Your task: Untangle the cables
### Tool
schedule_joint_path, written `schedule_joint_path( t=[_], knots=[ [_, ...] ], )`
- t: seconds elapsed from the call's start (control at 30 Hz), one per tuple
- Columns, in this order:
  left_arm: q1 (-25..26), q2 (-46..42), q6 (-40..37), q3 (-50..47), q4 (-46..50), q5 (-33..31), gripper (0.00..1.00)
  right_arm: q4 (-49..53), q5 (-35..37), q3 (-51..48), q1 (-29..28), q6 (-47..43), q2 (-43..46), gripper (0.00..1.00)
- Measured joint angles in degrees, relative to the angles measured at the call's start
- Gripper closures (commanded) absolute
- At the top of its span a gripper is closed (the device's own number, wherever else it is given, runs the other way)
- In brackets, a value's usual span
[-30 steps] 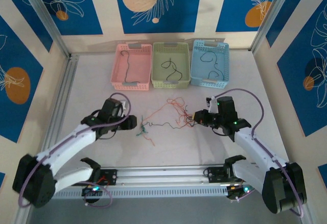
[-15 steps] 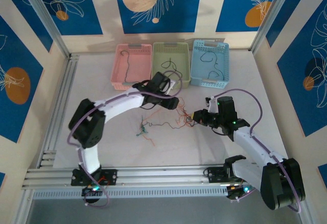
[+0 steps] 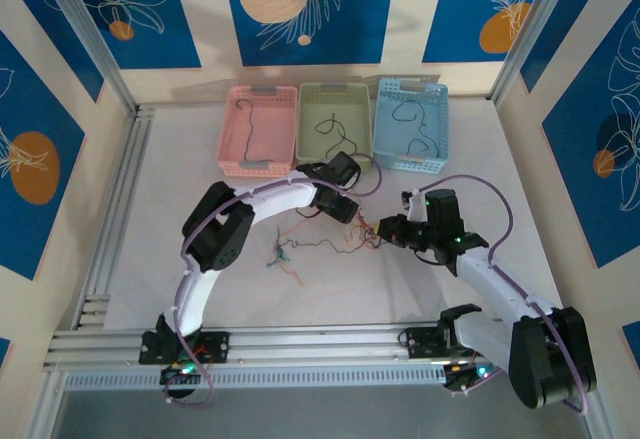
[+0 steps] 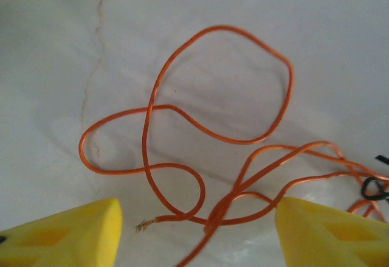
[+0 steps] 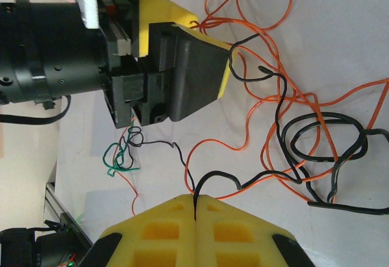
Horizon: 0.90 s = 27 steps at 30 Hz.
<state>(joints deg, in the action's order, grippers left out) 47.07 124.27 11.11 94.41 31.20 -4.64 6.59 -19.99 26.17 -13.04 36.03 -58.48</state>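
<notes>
— What's overhead?
— The tangle of cables [image 3: 318, 236] lies mid-way on the table [image 3: 185, 174], between the arms. The left gripper [image 3: 345, 206] hangs over its far edge and the right gripper [image 3: 384, 229] is at its right end.
— Left wrist?
— The yellow fingers [image 4: 67, 233] stand apart. An orange cable [image 4: 217, 211] loops on the table between them, ungripped.
— Right wrist?
— Jaws closed, pinching a thin black cable [image 5: 196, 199].

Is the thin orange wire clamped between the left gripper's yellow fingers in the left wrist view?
No: the left gripper has its yellow fingers wide apart, and the thin orange wire lies on the white table between them.
</notes>
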Motion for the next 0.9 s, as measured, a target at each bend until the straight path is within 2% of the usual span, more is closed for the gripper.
schedule_joint_path(
  t=[0.13, 0.2, 0.3, 0.37, 0.6, 0.8, 0.9],
  knots=[
    [0.00, 0.46, -0.02, 0.04, 0.22, -0.33, 0.88, 0.00, 0.00, 0.00, 0.00, -0.02, 0.00, 1.00],
    [0.02, 0.44, 0.02, 0.04, 0.07, -0.70, 1.00, 0.00, 0.00, 0.00, 0.02, 0.00, 0.00, 1.00],
    [0.09, -0.42, 0.04, -1.90, -1.81, -2.29, 1.00, 0.00, 0.00, 0.00, 0.11, 0.00, 0.02, 1.00],
    [0.11, -3.43, 0.52, -6.93, -3.93, -3.93, 1.00, 0.00, 0.00, -0.04, 0.22, 0.00, 0.09, 1.00],
    [-2.71, -25.18, 2.86, -26.36, -6.97, -8.59, 1.00, 0.02, 0.02, -0.44, 0.55, 0.22, 0.11, 1.00],
    [-14.99, -48.50, 6.08, -38.86, -7.21, -9.68, 1.00, 0.02, 0.04, -0.96, 2.95, 1.09, 0.13, 1.00],
    [-18.95, -58.12, 7.15, -42.01, -4.81, -10.54, 1.00, 0.02, 0.02, -1.95, 5.44, 2.16, 0.20, 1.00]
  ],
)
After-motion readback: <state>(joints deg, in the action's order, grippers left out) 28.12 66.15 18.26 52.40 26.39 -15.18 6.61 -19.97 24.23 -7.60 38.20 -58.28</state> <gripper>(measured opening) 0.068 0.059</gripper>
